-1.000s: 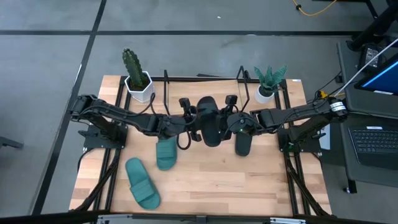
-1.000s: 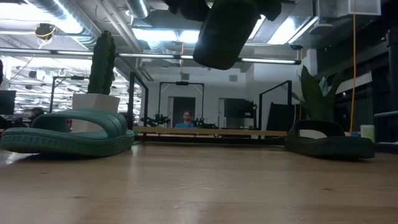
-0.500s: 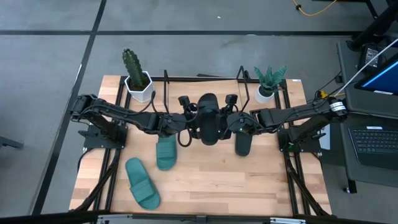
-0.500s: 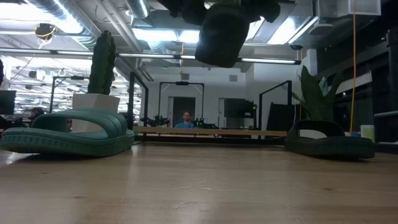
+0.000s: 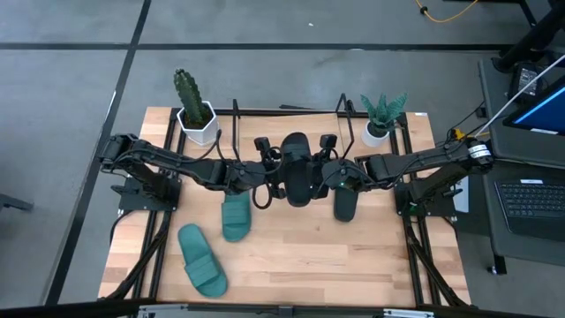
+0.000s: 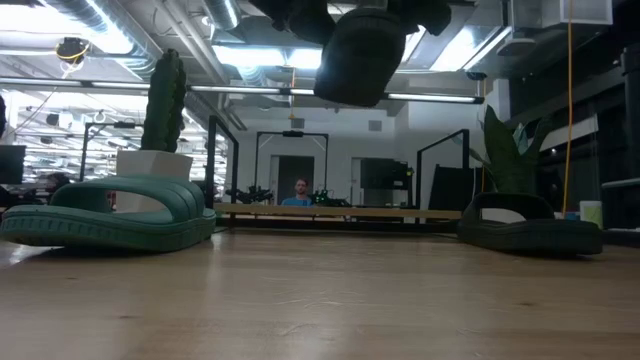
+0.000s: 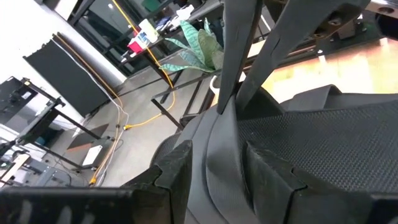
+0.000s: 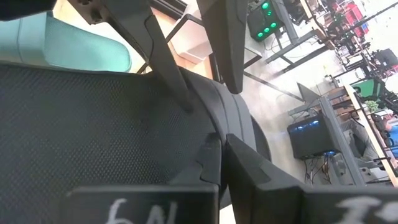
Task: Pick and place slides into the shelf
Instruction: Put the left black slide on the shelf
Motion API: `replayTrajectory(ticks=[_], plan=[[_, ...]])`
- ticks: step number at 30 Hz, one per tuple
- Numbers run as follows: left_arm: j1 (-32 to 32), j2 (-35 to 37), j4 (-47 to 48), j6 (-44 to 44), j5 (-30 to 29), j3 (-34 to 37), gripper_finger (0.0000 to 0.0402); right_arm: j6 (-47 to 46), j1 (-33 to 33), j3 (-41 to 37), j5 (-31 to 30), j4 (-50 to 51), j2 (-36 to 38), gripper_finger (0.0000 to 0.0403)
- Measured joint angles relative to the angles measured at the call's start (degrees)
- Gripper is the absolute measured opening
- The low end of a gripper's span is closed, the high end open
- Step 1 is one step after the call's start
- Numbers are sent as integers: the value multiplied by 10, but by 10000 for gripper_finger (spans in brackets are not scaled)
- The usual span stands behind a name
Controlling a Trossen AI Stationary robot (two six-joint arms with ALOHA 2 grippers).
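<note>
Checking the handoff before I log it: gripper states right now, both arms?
Left gripper: closed on the raised black slide, gripping its edge.
Right gripper: shut on the same black slide, from the opposite side.

Legible markings: one item only. In the right wrist view, a dark plate [image 8: 140, 208] at the near edge of the picture carries light, hand-drawn-looking characters. They appear inverted and partly cut off by the frame edge; the clearest group resembles "6N", but the reading is uncertain. A second group of strokes on the adjoining plate section cannot be made out.

No other text, brand, number or sign can be read in the high view, the low view or the left wrist view. The laptop screen [image 5: 549, 113] beside the worktop shows a lit display, too small to read.
</note>
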State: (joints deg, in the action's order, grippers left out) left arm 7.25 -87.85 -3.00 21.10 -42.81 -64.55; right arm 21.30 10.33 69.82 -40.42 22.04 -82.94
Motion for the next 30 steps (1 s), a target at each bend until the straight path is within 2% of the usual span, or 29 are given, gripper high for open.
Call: replayTrajectory(ticks=[4,12,20,23,30], plan=[[0,0,0,0,-9,0,110,0,0,0,0,0,0,11],[0,0,-1,0,-24,0,12,0,0,0,-3,-9,0,11],[1,0,-1,2,-34,0,5,1,0,0,0,-12,0,14],[1,0,5,1,-43,0,3,2,0,0,4,-16,1,47],[0,0,34,0,-130,1,2,19,12,0,3,-14,1,141]])
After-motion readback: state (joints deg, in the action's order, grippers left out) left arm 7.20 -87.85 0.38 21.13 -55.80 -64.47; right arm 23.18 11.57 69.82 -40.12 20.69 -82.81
